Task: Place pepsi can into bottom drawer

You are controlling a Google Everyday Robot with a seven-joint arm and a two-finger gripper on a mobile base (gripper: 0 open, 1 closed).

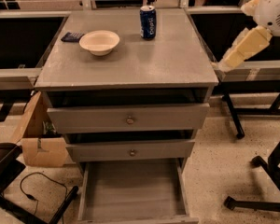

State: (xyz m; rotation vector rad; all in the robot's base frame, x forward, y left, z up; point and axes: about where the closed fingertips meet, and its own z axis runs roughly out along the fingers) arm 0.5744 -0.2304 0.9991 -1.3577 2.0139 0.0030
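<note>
The bottom drawer [130,190] is pulled out at the bottom of the frame, and its flat grey floor shows. Above it are two upper drawers [129,120], each with a round knob. A cardboard box [39,139] sits on the floor at the left. At the upper right, the gripper [225,62] hangs just beside the right edge of the cabinet top [168,59]. It is wide open. Farther back sits a cream bowl [99,42]. The pepsi can [148,22] stands upright near the back edge, well apart from the gripper.
</note>
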